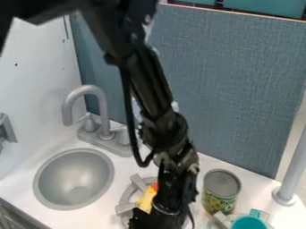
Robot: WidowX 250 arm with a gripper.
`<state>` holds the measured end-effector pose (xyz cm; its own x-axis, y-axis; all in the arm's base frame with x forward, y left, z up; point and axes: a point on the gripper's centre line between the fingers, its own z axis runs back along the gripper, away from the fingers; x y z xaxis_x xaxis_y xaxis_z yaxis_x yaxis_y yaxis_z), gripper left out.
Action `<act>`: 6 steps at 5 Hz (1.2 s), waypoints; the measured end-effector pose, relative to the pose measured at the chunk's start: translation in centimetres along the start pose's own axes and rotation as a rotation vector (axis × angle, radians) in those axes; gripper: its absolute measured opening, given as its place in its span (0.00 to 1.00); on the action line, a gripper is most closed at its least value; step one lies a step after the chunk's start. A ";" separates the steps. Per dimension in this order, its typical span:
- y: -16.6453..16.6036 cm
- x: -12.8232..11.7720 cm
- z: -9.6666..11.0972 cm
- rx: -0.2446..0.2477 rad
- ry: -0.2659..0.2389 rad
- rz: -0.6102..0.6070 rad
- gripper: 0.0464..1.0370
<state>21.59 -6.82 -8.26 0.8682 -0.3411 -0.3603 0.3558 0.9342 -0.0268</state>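
Observation:
My black gripper hangs down at the bottom middle of the camera view, over the stove area; its lower end is dark and partly cut off by the view's edge. Just left of it, a yellow thing with an orange-red part lies on a grey burner, partly hidden behind the arm. Whether the gripper touches it I cannot tell. Right of the gripper, a can with a green and yellow label stands upright. A teal cup is at the bottom edge, further right, on another burner.
A round grey sink is at the left, with a grey faucet behind it. A blue-grey panel stands along the back, a white wall at the left. A grey post rises at the right edge.

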 end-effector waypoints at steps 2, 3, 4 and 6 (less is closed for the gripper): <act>-0.7 1.6 -0.3 0.020 -0.022 -0.002 0.96; -1.1 2.5 0.0 0.045 -0.034 -0.008 0.95; -1.0 2.9 0.2 0.047 -0.044 0.011 0.86; -0.4 3.2 -0.7 0.038 0.020 0.058 0.48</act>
<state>23.98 -8.25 -10.06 0.8807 -0.2843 -0.3790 0.3185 0.9475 0.0293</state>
